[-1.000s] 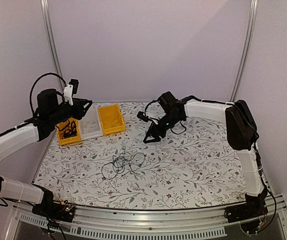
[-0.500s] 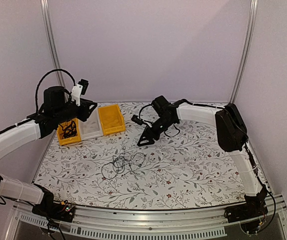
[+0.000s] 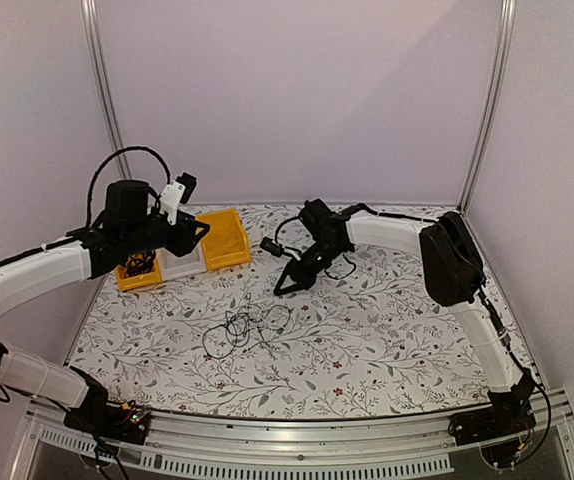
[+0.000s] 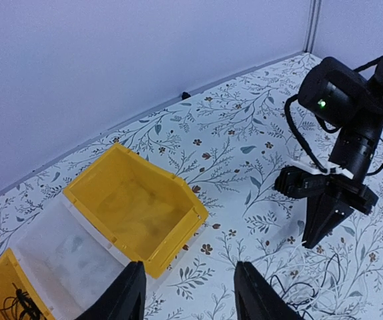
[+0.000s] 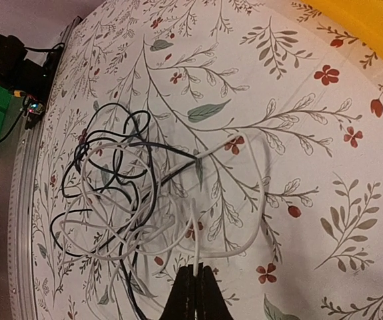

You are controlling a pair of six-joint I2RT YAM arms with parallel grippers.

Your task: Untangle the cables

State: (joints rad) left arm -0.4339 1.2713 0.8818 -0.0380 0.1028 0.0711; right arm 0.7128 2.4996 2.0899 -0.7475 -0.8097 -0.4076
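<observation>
My left gripper (image 4: 190,270) hangs jaws apart above the yellow bin (image 4: 138,213), while my right gripper (image 5: 193,273) sits pinched closed, perhaps nipping a pale strand, at the cables (image 5: 121,193) tangled on the table (image 3: 387,340).

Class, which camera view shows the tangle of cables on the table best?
Right wrist view: the tangle of cables fills it, strands traceable. Top external shows it small and dark; left wrist catches only its edge.

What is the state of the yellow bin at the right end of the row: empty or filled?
Empty: the left wrist view shows only the bare floor of this yellow bin.
</observation>
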